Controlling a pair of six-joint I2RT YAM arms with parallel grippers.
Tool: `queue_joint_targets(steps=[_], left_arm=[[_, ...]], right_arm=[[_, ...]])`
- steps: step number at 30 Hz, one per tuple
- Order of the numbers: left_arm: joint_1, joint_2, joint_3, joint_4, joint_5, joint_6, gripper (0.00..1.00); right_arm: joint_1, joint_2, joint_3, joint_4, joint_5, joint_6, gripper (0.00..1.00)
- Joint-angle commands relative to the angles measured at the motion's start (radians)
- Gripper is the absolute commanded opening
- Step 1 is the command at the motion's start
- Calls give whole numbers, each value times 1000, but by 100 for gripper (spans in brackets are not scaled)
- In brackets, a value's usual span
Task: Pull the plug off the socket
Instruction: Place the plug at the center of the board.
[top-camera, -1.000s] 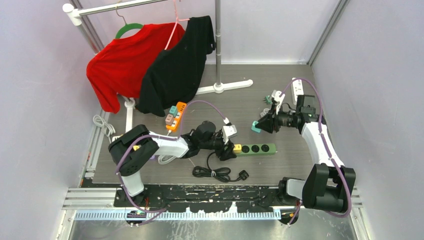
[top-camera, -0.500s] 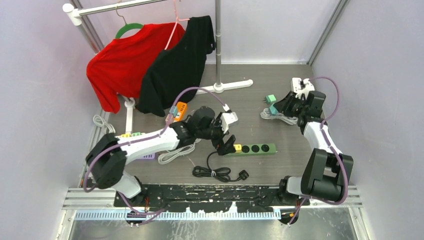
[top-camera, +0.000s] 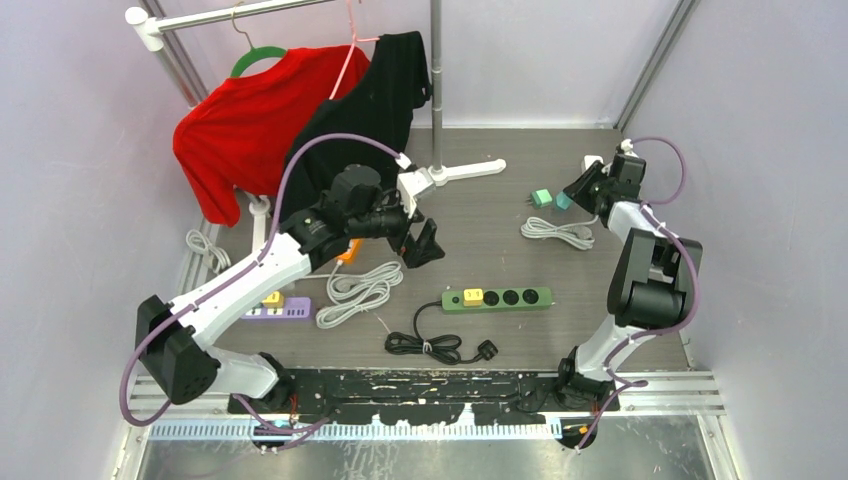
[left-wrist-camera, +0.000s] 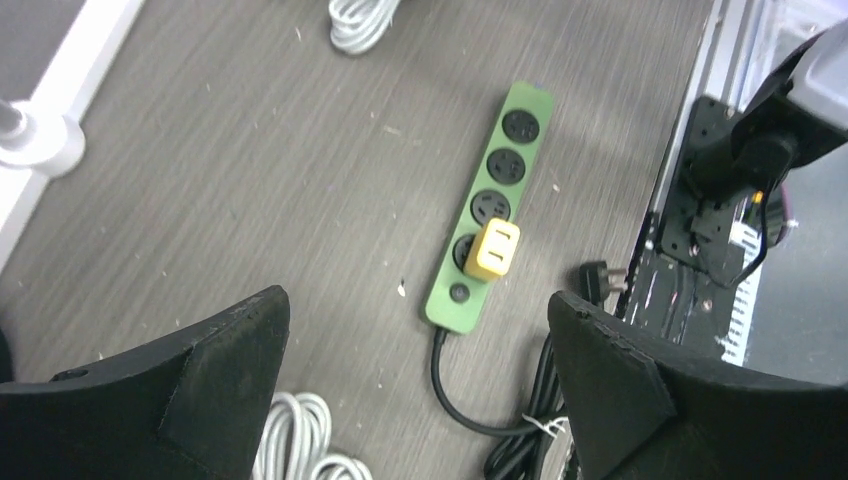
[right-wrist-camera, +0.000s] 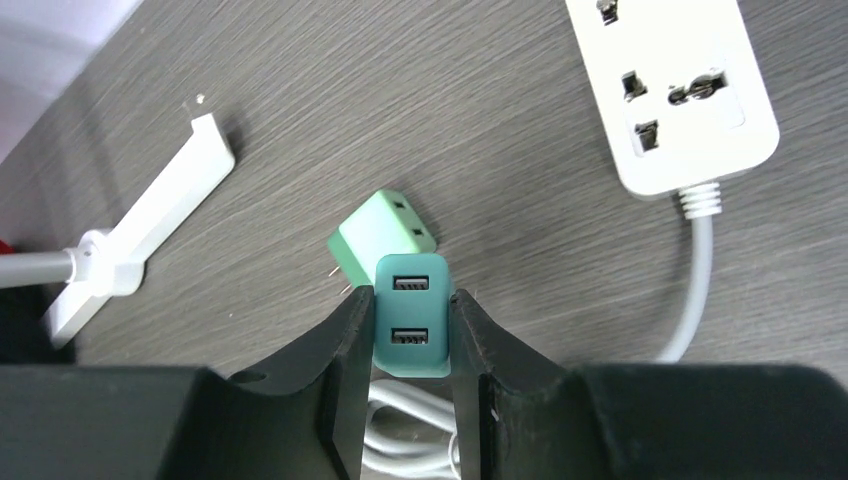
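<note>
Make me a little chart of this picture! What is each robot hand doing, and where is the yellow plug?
left gripper: open, holding nothing, above the table
right gripper: shut on a teal charger
yellow plug: plugged into the green power strip, in the socket nearest its cord
pale green charger: lying on the table just past the right gripper
white power strip: on the table, the sockets in view empty
job: yellow plug not pulled out yet
</note>
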Motion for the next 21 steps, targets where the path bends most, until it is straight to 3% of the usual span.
queue_joint_targets(steps=[1, 9, 15, 18, 21], left_arm=[[-6, -19, -21, -93, -33, 54, 100], [-5, -75, -37, -155, -157, 142, 96], [-6, -128, -61, -146, -176, 176, 96], [-6, -129, -65, -145, -176, 182, 95], [-5, -129, -71, -142, -179, 193, 95]], right_arm=[[-12, 48, 100, -3, 39, 9, 34], [-16, 147, 166, -36, 22, -14, 58], [-39, 52, 147, -46, -9, -109, 61], [-41, -50, 94, -35, -149, -198, 61], [-46, -133, 52, -76, -478, -301, 61]])
